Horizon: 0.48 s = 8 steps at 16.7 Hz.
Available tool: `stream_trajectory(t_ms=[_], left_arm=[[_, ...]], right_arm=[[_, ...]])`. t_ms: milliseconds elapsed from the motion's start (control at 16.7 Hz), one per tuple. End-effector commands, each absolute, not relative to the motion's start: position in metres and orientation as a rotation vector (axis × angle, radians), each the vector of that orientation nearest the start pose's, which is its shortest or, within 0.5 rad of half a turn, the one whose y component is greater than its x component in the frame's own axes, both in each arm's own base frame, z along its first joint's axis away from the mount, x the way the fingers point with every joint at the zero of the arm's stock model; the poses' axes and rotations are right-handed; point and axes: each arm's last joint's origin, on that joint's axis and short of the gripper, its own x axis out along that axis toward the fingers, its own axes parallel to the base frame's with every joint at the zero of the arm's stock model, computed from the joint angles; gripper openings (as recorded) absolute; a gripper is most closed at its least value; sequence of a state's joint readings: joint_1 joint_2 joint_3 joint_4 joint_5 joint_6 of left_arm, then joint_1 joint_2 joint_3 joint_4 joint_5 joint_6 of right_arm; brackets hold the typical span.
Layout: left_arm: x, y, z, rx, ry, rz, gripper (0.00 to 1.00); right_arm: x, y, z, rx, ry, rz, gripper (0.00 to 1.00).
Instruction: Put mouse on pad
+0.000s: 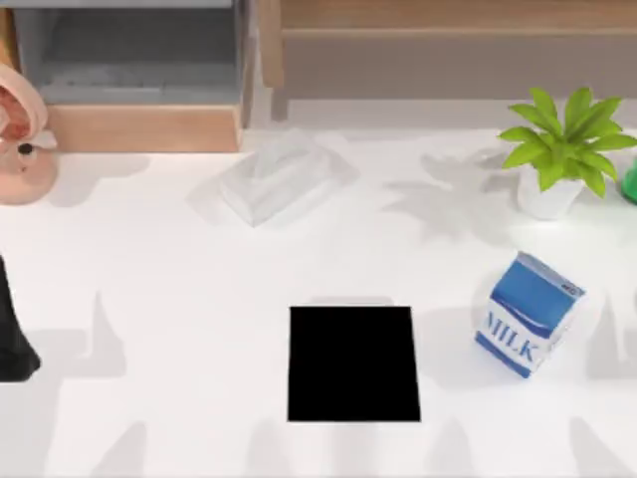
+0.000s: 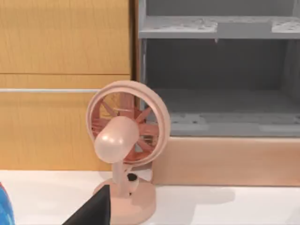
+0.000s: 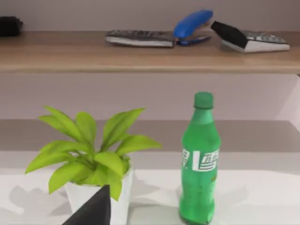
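Left gripper [image 2: 93, 212] shows as a dark wedge at the edge of the left wrist view, and how far open it is, or whether it has hold of anything, cannot be made out. Beyond it a pink fan [image 2: 124, 150] stands upright on the white table [image 2: 225, 206], its round base touching the top. Behind the fan are a wood panel [image 2: 61, 70] and a grey cabinet [image 2: 220, 70] with open shelves. A sliver of something blue [image 2: 3, 206] sits at the picture's edge.

Right gripper [image 3: 93, 209] is likewise a dark wedge in the right wrist view, and its opening and load cannot be read either. Just past it a plant [image 3: 93, 164] stands in a white pot, with a green bottle [image 3: 200, 159] upright beside it, the two apart. Behind them a wooden shelf [image 3: 140, 51] carries a remote [image 3: 140, 37], a blue stapler [image 3: 192, 22] and a calculator [image 3: 251, 38].

From the top view, the pad [image 1: 353, 363] lies flat on the table [image 1: 149, 299], at the near middle, square to the table's edge. A milk carton [image 1: 528, 314] stands right of it, tilted and not touching it. Farther off, a tissue box [image 1: 279, 179] sits left of centre and the plant [image 1: 562, 149] stands far right, with the bottle [image 1: 630, 179] at the right edge. The fan [image 1: 20, 129] is at the far left. A black shape [image 1: 15, 339] stands at the left edge, well apart from the pad; what it is cannot be told.
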<state>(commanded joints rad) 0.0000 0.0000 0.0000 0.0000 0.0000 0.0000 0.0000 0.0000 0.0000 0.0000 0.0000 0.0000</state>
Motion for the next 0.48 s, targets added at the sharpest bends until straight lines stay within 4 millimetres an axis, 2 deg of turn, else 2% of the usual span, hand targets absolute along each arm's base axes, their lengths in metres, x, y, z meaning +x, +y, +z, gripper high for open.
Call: stream_trajectory(t_ms=[240, 480], left_arm=[[0.106, -0.001, 0.16, 0.0, 0.0, 0.0, 1.0], [0.106, -0.001, 0.16, 0.0, 0.0, 0.0, 1.0]], right_arm=[[0.106, -0.001, 0.166, -0.01, 0.025, 0.002, 1.0], [0.112, -0.002, 0.196, -0.058, 0.179, 0.002, 1.0]])
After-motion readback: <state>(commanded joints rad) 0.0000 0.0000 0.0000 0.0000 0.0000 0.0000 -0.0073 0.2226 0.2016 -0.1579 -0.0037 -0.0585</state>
